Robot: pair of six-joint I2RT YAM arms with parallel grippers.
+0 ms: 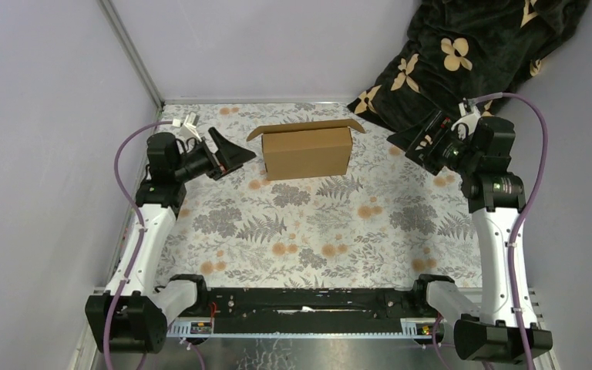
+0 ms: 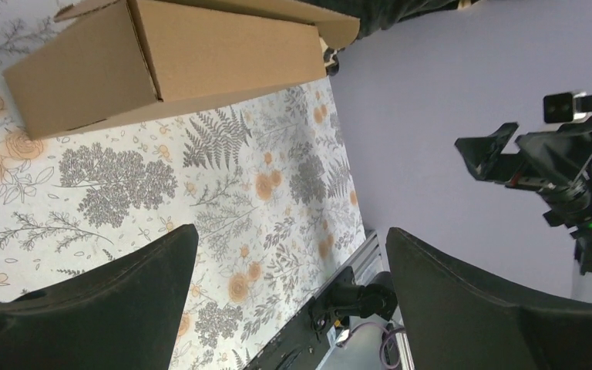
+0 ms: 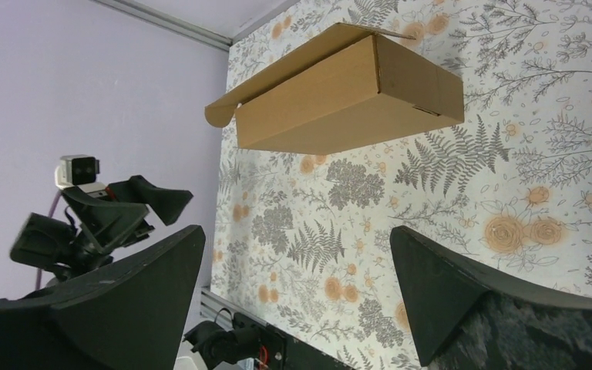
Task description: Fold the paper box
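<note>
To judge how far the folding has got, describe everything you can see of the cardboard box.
The paper box is plain brown cardboard, unmarked, already formed into a rectangular box. It stands on the floral table cover near the far edge, between the two arms. Its lid flap is not tucked in; it stands slightly ajar along the top. Only the cover touches it: the left gripper and right gripper are open and apart from it.

Plain lavender walls close in the work area on 3 sides, with an aluminium post at the far left corner. A tablecloth printed with grey ferns and orange blooms covers the table under even light. A black blanket with cream flowers is heaped at its far right corner.
</note>
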